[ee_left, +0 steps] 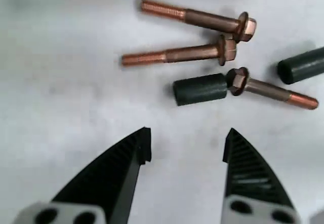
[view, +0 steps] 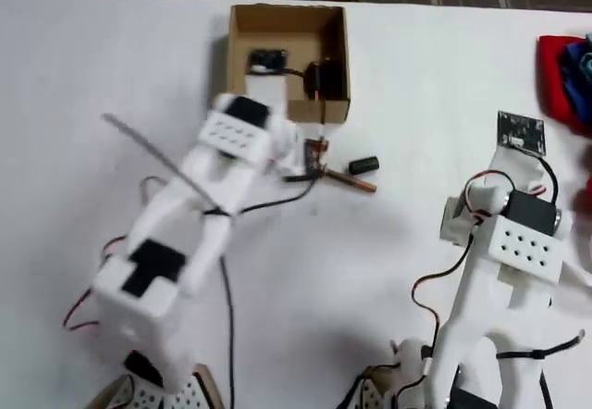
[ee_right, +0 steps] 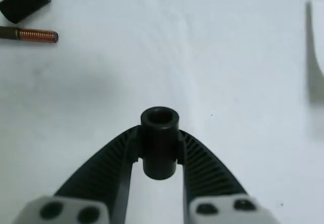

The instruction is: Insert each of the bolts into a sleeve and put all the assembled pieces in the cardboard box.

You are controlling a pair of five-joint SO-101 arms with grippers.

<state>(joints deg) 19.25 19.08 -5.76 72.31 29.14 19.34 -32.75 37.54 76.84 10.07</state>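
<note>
1. 3 copper bolts flat on the white table (ee_left: 61, 82), none inside a sleeve. The far bolt (ee_left: 197, 17) and the middle bolt (ee_left: 177, 54) close together and roughly parallel, heads on the same side. The near bolt (ee_left: 273, 89), closest to the left gripper, turned the opposite way.
2. 1 dark sleeve (ee_left: 200, 88) on its side, 1 end touching the hex head of the near bolt, not slid over it. A 2nd sleeve (ee_left: 302, 64) just beside that bolt's threaded end, apart from it.
3. A 3rd sleeve (ee_right: 160, 143) off the table, pinched between the fingers of the right gripper (ee_right: 159, 150), hollow bore turned toward the wrist camera.
4. Left gripper (ee_left: 187, 143) hovering low over the table just short of the 3 bolts, fingers spread wide apart, touching none of them.
5. Cardboard box (view: 242, 20) at the far side of the table, open at the top, interior partly hidden by the left arm (view: 213, 178) stretched toward its front wall. Loose bolts and sleeves on the table just in front of the box's front corner.
6. Right arm (view: 513, 233) on the other side of the table, well apart from the box and the bolts. A red cloth (view: 560, 76) beyond it at the edge of the high view.
</note>
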